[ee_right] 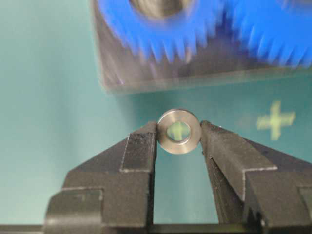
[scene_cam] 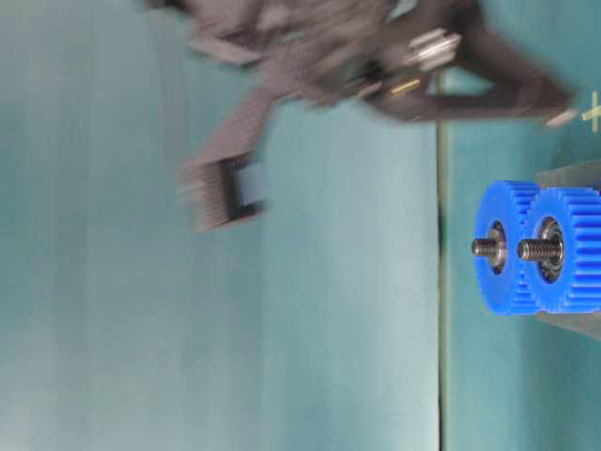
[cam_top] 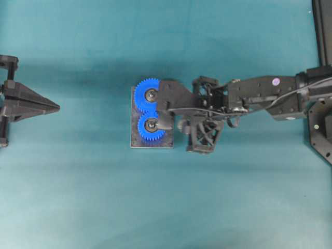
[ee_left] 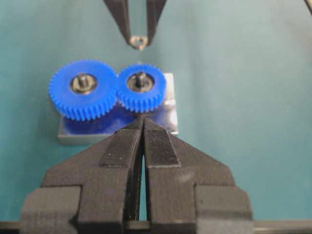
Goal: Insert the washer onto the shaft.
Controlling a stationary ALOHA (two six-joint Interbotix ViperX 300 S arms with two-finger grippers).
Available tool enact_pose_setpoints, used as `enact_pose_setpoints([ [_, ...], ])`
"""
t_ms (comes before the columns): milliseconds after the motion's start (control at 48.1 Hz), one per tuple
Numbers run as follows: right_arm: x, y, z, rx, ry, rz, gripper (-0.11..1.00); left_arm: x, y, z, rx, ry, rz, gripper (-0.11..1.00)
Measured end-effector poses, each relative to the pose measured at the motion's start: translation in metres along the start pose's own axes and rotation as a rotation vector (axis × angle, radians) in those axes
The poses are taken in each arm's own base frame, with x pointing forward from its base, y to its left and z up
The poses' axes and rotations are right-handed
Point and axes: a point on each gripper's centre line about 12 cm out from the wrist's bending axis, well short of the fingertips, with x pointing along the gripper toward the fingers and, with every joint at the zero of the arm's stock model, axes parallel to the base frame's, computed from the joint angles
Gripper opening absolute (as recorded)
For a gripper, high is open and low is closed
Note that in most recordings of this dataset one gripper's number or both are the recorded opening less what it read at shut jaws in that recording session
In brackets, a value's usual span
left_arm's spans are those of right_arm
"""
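A small steel washer [ee_right: 179, 130] sits edge-on between the fingertips of my right gripper [ee_right: 179, 132], which is shut on it. In the left wrist view the washer [ee_left: 139, 41] hangs beyond the two blue gears [ee_left: 112, 90], higher than them. Each gear sits on a threaded shaft [ee_left: 140, 78], and the other shaft [ee_left: 83, 79] stands beside it, both on a grey metal plate [cam_top: 136, 141]. Seen from overhead, the right gripper [cam_top: 165, 106] covers the plate's right side. My left gripper [ee_left: 143, 121] rests shut and empty at the far left [cam_top: 52, 107], pointing at the plate.
Teal cloth covers the table. A yellow-green cross mark [ee_right: 276, 119] lies on the cloth just right of the washer. The right arm [cam_top: 259, 96] stretches in from the right edge. A dark stand [cam_top: 322, 31] occupies the far right corner.
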Motion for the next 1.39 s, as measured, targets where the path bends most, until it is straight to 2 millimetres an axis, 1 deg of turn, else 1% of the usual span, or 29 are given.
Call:
enact_pose_setpoints([
  [146,-0.015,0.004,0.025,-0.002,-0.053,0.008,0.34,0.000,0.000,0.000,0.000,0.000,0.000,0.01],
  [208,-0.019,0.005,0.034,-0.004,-0.074,0.010,0.34,0.000,0.000,0.000,0.000,0.000,0.000,0.01],
  [312,-0.016,0.006,0.042,-0.005,-0.079,0.010,0.34,0.000,0.000,0.000,0.000,0.000,0.000,0.01],
  [478,-0.007,0.006,0.049,-0.010,-0.072,0.005,0.34,0.000,0.000,0.000,0.000,-0.002,0.000,0.01],
  [728,0.006,0.006,0.050,-0.011,-0.051,0.002,0.34,-0.001,0.000,0.000,0.000,-0.003,0.000,0.01],
  [915,0.011,0.006,0.049,-0.015,-0.042,0.000,0.34,-0.001,0.000,0.000,0.002,-0.003,0.000,0.01],
  [1393,0.023,0.006,0.054,-0.032,-0.032,-0.001,0.34,-0.001,0.000,0.000,0.000,-0.003,0.000,0.01],
])
